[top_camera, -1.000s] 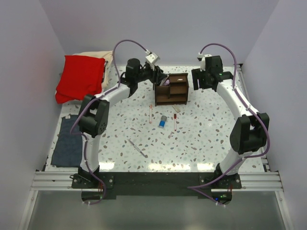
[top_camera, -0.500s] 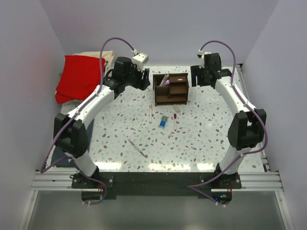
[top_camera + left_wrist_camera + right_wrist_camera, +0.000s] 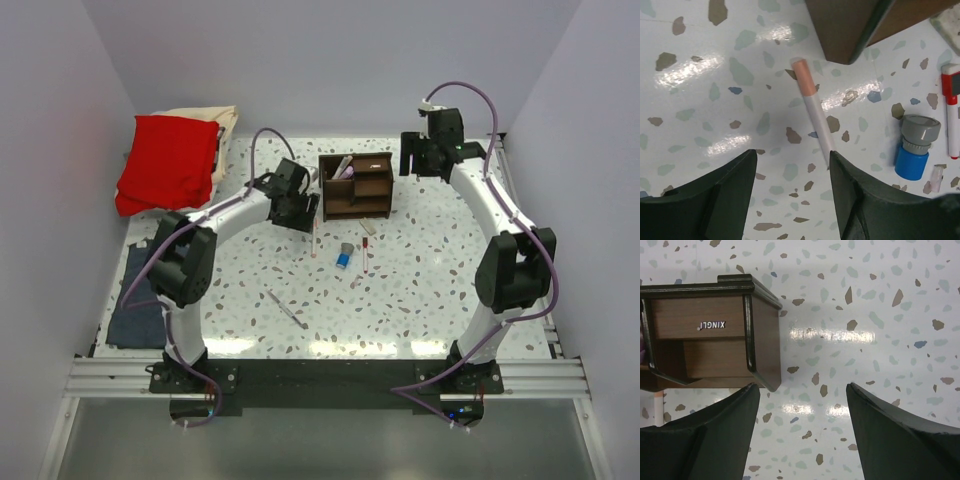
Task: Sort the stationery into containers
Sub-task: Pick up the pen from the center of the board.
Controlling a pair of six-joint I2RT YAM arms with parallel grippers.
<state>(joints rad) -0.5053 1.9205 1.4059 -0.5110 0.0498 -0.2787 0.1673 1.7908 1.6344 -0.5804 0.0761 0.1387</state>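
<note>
Hovering with fingers spread and empty, left gripper (image 3: 792, 162) is held over the white pen (image 3: 811, 107) (pink-capped), laid on the table (image 3: 715, 100) just beside the organizer box (image 3: 855, 25) | blue stubby cylinder (image 3: 914, 147) is seen near | right gripper (image 3: 801, 390) is parted, nothing grasped, beside the box's end wall | pinkish pen (image 3: 343, 166) is lodged, tilted, in one compartment.

The left arm (image 3: 235, 210) reaches forward and inward with a bent elbow, and the left gripper (image 3: 792, 156) points down, jaws parted with nothing held between them. The right arm (image 3: 480, 205) stretches farther out (nearly extended), and the right gripper (image 3: 803, 386) is likewise spread wide and empty.
</note>
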